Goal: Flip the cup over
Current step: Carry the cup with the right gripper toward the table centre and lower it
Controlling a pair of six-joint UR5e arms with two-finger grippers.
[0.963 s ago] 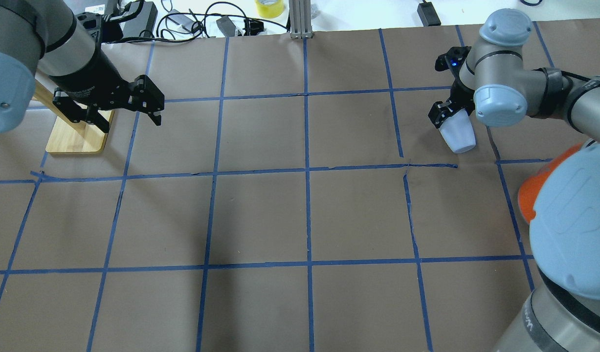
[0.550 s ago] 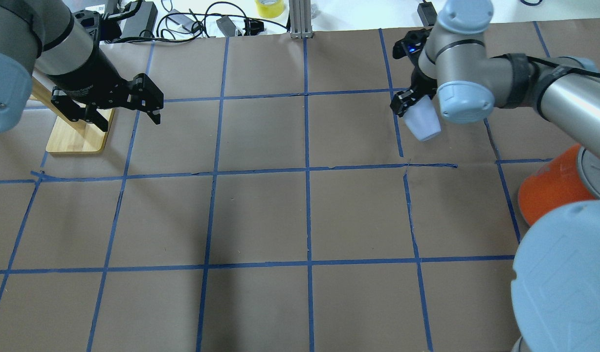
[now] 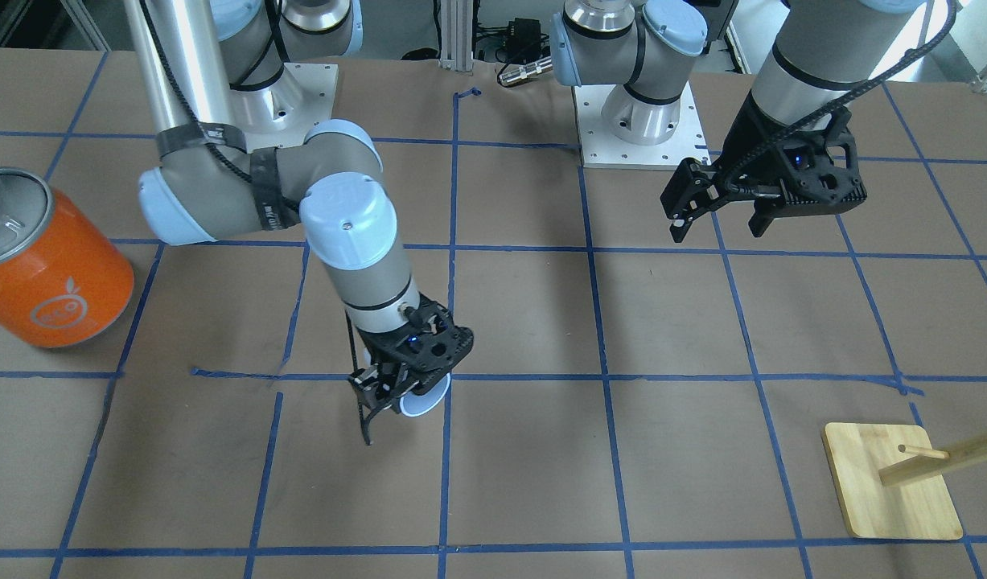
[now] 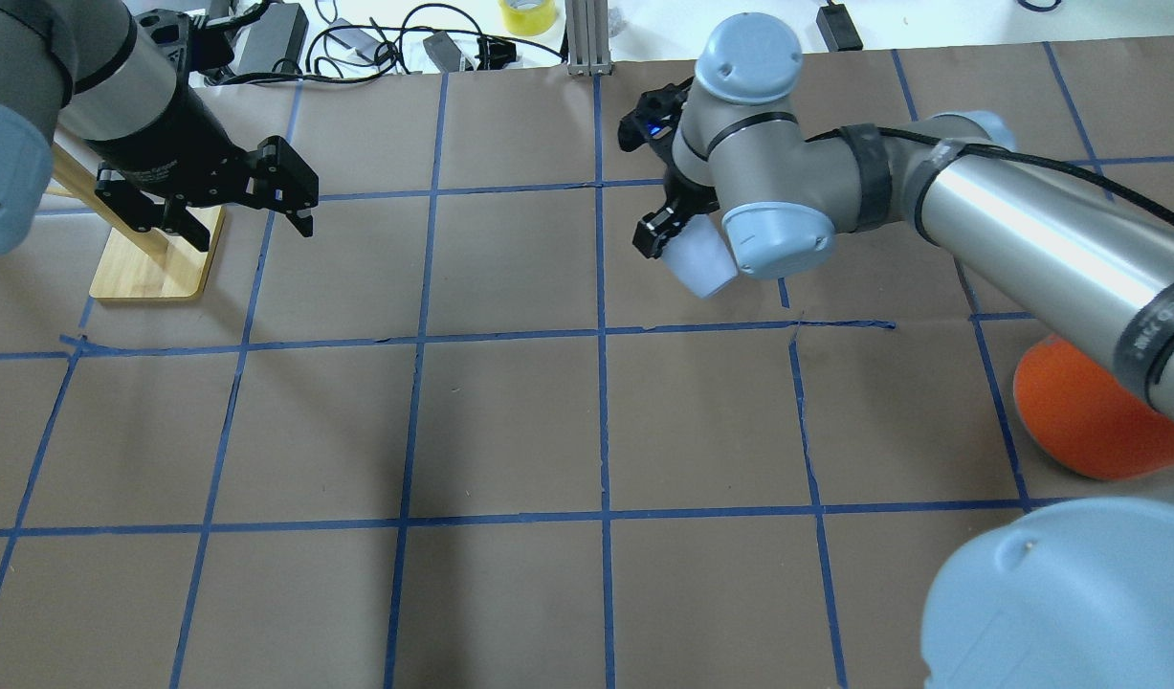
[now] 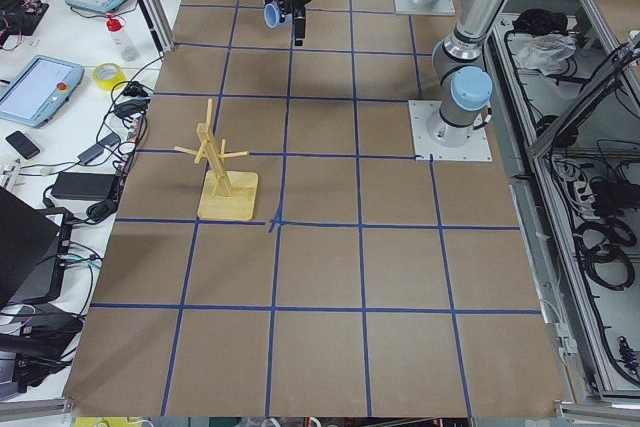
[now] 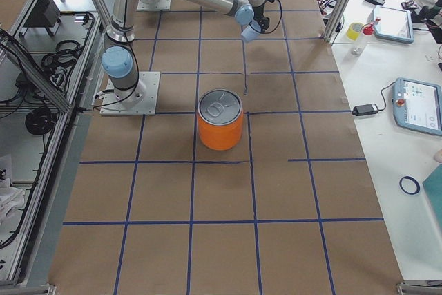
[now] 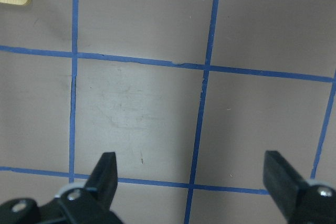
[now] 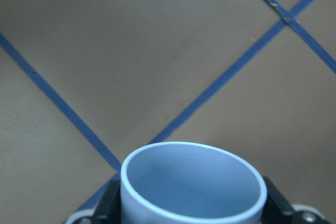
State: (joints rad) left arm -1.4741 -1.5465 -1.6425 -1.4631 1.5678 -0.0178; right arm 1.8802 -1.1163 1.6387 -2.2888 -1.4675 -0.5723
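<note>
Hanging above the brown-paper table (image 4: 510, 421), the right gripper (image 4: 675, 247) has its fingers clamped on the pale blue cup (image 4: 701, 266), which is tilted with its mouth facing away from the robot (rim shows nicely in the wrist view). Left gripper (image 7: 191, 179) is spread wide, holding nothing, near the wooden rack (image 4: 151, 273).

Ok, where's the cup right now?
In the overhead view the cup sits clamped in the right tool, just right of the centre tape line, above the table.
</note>
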